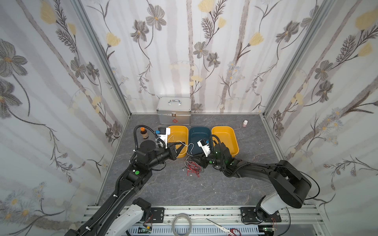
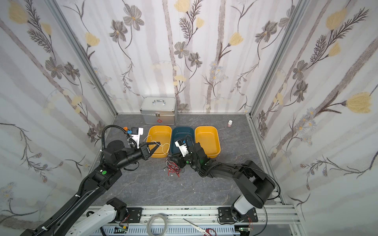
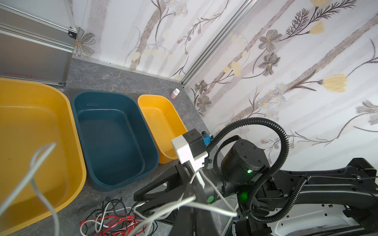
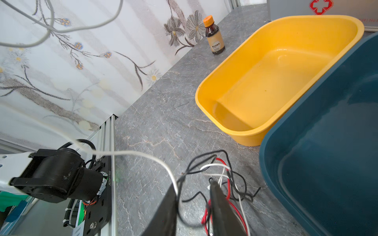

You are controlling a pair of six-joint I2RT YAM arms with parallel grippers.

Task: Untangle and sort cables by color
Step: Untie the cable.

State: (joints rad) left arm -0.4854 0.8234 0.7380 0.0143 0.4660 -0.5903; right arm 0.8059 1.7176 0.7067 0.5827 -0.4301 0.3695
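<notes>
Working a grey worktop [image 1: 173,188] walled in floral paper [image 1: 204,61], I hold a white cable [image 1: 191,146] pinched in the left gripper [image 1: 184,143] over a yellow bin [image 1: 178,126]. The right gripper [image 4: 193,187], jaws narrowly apart, straddles the tangled cables [image 1: 192,166] before the teal bin [image 1: 199,128]; a silver case [image 1: 173,111] stands behind.

My right wrist cam crops the right gripper [image 4: 194,187] at the frame edge, and the white cable [image 4: 61,31] near the lens is pure blur. In a top view I can't count the cables [image 1: 193,166]; scissors [image 1: 221,225] cropped too.
</notes>
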